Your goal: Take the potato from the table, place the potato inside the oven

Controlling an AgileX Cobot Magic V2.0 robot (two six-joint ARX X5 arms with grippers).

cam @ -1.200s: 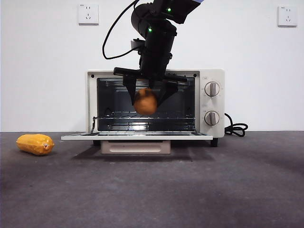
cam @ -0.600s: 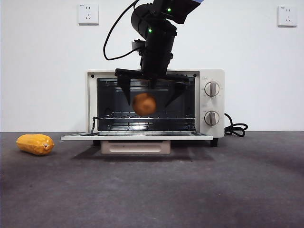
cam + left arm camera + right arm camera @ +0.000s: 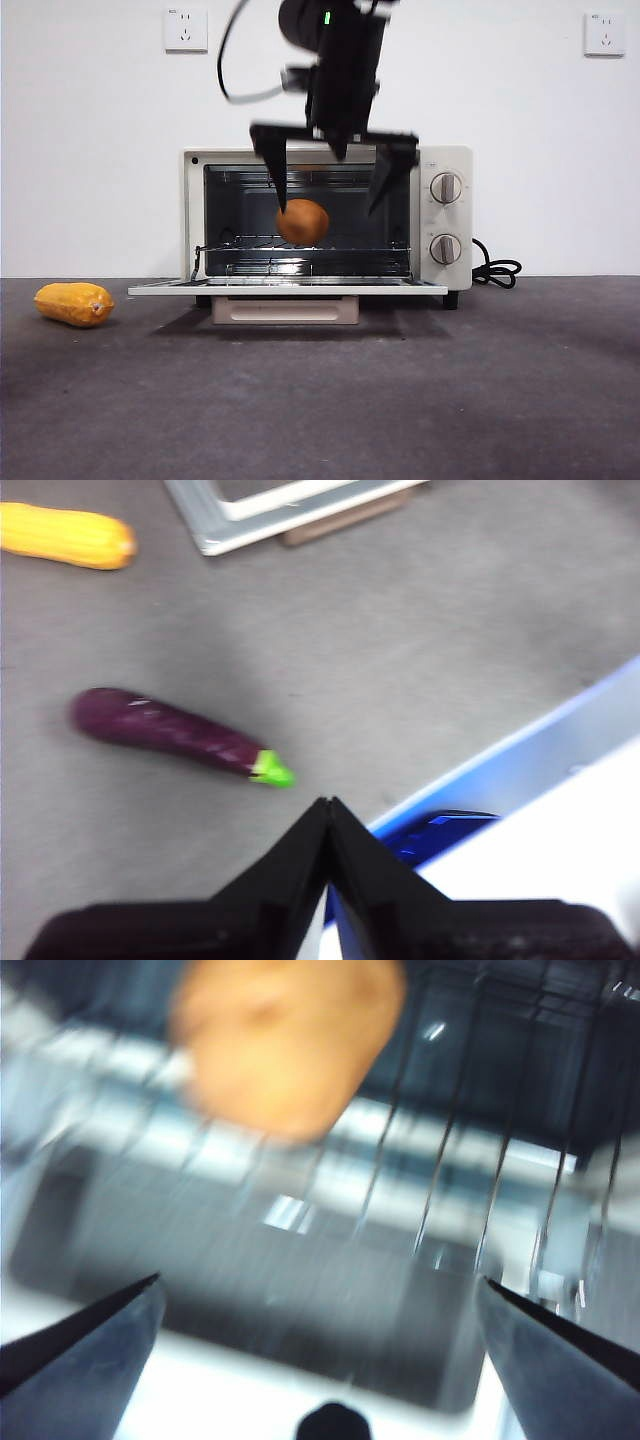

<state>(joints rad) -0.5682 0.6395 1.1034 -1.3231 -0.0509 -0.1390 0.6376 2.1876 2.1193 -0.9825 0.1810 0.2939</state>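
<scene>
Here, the round orange-brown potato [image 3: 303,221] sits on the wire rack [image 3: 300,246] inside the cream-white boxy toaster oven [image 3: 445,290], whose glass door [image 3: 288,286] lies folded down flat toward the front over the dark grey matte table [image 3: 400,400]. The right gripper [image 3: 334,181], black and two-jawed, hangs at the oven mouth at 12 o'clock from the potato; its jaws are spread wide, one to each side and clear of the skin, holding nothing. In the right wrist view the potato [image 3: 288,1040] shows blurred on the rack wires beyond the parted jaws of the gripper [image 3: 320,1315]. Two round knobs [image 3: 446,187] stand at 3 o'clock from the oven cavity, with a black cord [image 3: 497,270] coiled beside the oven's far side. An elongated yellow-orange ridged vegetable [image 3: 74,303] lies on the table at 9 o'clock from the oven, well apart. The left gripper [image 3: 329,810] waits elsewhere, jaws pressed together and empty, above the table near a long purple eggplant with a green cap [image 3: 180,735].
</scene>
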